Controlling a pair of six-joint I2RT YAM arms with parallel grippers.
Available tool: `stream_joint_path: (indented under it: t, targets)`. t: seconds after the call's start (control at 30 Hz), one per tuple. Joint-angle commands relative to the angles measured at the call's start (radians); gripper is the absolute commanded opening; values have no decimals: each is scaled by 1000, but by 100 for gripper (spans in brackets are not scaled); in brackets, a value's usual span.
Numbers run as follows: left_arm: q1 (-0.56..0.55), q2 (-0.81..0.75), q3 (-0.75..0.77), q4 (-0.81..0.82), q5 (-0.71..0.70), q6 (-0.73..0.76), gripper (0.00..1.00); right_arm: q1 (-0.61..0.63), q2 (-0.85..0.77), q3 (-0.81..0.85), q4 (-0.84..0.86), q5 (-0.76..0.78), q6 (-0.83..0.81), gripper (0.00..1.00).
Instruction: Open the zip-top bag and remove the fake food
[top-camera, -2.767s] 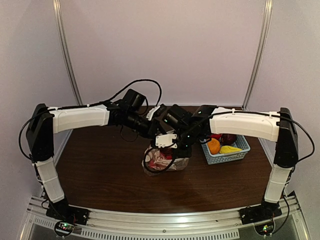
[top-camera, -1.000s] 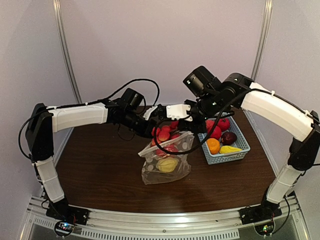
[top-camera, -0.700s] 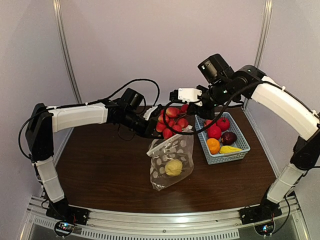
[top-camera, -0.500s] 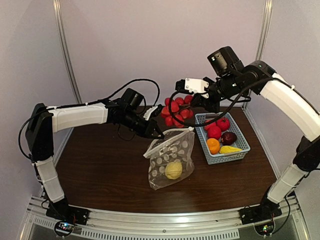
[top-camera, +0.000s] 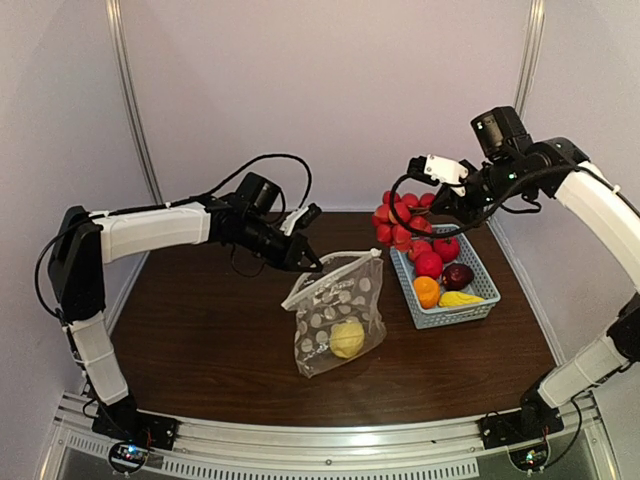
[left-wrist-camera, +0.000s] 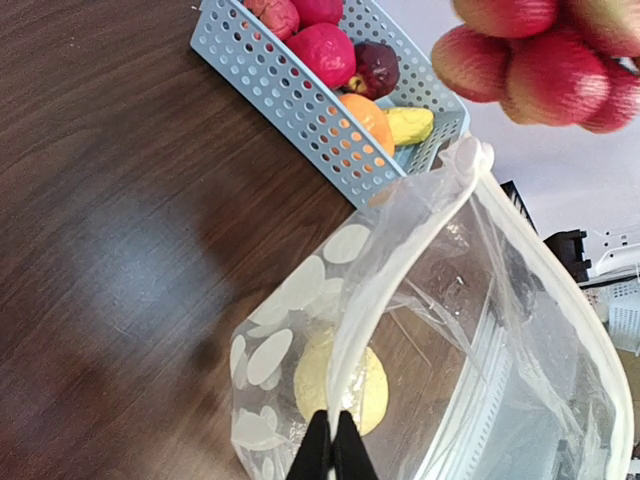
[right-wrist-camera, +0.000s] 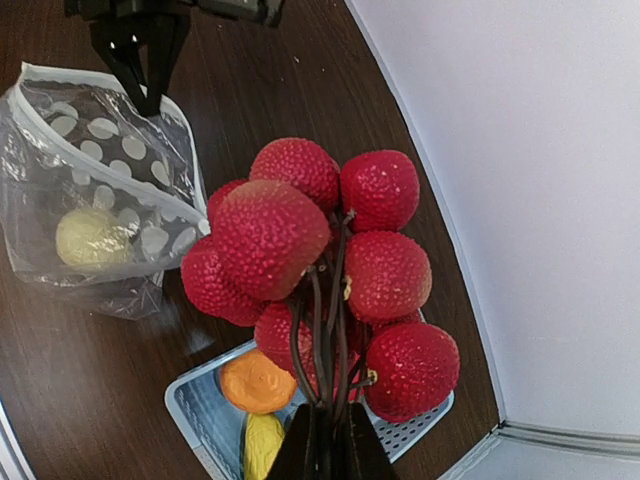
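bag (top-camera: 325, 310): table (top-camera: 200, 340) centre, one fruit (top-camera: 347, 338) inside | basket (top-camera: 450, 316): right of bag | fruit cluster (top-camera: 400, 222): above basket edge

A robotics lab booth: plain pale walls (top-camera: 330, 90), metal frame posts (top-camera: 130, 100), two robot arms (top-camera: 150, 232) on a rail (top-camera: 320, 447) at a dark counter (top-camera: 200, 340).

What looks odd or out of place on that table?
Nothing is spilled or broken. The clear polka-dot plastic bag leans lopsided, pinched at its white rim by the left gripper, one yellow fruit at its bottom. The red bumpy fruit cluster dangles in mid-air by its stems from the right gripper, near the light-blue basket.
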Motion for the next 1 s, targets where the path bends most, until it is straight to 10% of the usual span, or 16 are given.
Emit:
stream_joint_path:
  t: [0.0,0.37,0.97]
  targets:
    - [17,-50,23,3,-10,14,0,-82,-82,-135,91,-33,30,0]
    - [17,-50,20,3,-11,13,0,-295,-83,-302,214,-56,96,0]
    - [17,-48,19,3,-7,10,0,-308,220,-235,359,20,234,0]
